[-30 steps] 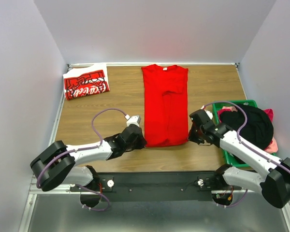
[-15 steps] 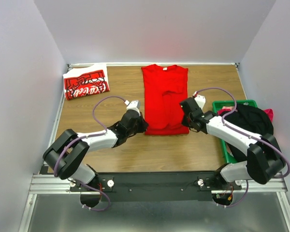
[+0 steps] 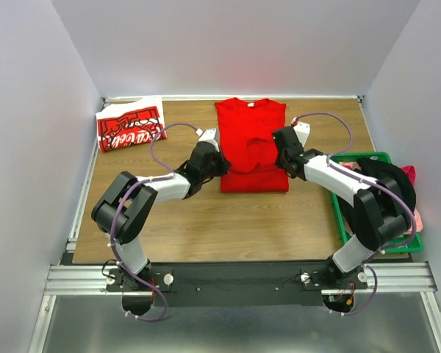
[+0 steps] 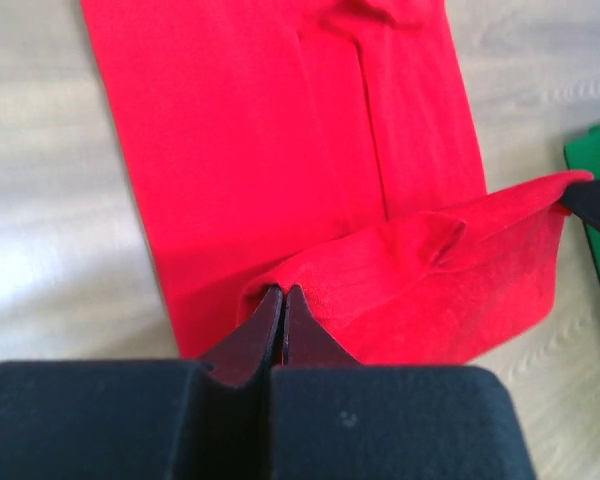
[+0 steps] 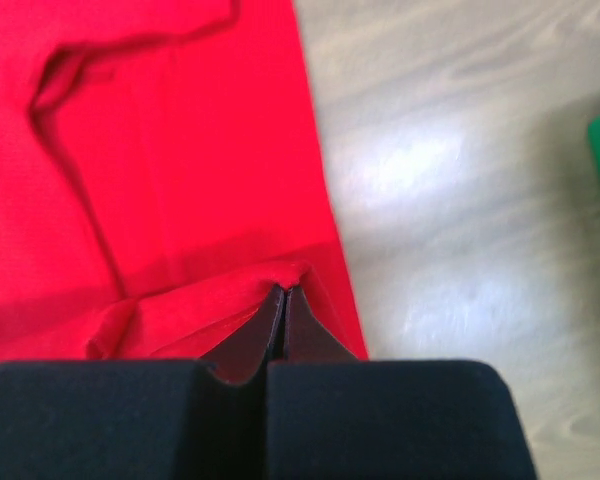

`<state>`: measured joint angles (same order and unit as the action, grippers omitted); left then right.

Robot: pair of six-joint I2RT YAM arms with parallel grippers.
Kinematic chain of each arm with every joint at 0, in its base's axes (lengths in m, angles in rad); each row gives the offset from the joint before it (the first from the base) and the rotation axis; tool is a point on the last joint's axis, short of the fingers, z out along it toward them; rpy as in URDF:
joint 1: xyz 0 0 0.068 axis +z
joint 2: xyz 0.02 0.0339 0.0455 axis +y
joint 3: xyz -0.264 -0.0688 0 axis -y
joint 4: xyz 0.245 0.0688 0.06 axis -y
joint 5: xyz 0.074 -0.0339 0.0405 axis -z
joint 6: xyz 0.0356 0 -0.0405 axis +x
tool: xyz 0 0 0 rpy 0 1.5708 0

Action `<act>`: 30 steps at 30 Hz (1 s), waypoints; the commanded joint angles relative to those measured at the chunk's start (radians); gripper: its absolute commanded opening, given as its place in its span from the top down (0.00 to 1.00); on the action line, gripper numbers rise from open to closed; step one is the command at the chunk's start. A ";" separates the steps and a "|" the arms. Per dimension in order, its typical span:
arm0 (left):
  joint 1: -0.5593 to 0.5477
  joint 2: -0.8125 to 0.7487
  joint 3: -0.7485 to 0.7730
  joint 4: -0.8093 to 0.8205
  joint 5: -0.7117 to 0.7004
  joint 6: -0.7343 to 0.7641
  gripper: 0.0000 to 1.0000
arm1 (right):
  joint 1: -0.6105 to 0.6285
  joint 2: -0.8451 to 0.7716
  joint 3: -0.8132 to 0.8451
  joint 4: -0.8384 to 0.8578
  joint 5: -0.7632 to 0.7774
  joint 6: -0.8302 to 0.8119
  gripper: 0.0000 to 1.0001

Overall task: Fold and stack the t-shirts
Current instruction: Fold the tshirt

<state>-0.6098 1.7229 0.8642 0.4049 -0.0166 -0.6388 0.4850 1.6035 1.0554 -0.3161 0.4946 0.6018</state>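
Red plain cloth t-shirt (image 3: 251, 140) spread mid-way across the brown wooden tabletop (image 3: 206, 228), near hem lifted and doubled back, left gripper (image 4: 282, 292) pinched tight on one hem corner, right gripper (image 5: 283, 292) clamped on the other, folded red-and-white lettered t-shirt (image 3: 131, 126) at the far left corner.

Robotics lab test cell, not a home or shop. Tells: a wood-laminate tabletop (image 3: 206, 228) boxed in on three sides by plain pale wall panels (image 3: 228, 44), aluminium extrusion rails (image 3: 88, 276) along the near edge, and a black mounting plate (image 3: 235, 276) with the left arm (image 3: 143, 198) and right arm (image 3: 338, 180) bolted side by side. Purple cables (image 3: 153, 147) loop loose off the wrists. Bench carries only work props (red t-shirt (image 3: 246, 132), lettered t-shirt (image 3: 131, 131), green crate (image 3: 340, 220) of clothes). Grey sheet metal (image 3: 242, 327) lies below the rails, under flat, even lighting.
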 commanded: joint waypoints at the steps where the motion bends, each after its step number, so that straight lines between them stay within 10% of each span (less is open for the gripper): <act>1: 0.039 0.046 0.067 0.034 0.052 0.034 1.00 | -0.046 0.071 0.081 0.064 0.039 -0.065 1.00; 30: 0.202 0.343 0.302 0.086 0.244 0.042 1.00 | -0.149 0.446 0.408 0.092 -0.050 -0.191 1.00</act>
<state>-0.4175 2.0281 1.1358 0.4747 0.1783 -0.6117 0.3508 2.0201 1.4376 -0.2329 0.4282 0.4252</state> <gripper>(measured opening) 0.009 0.007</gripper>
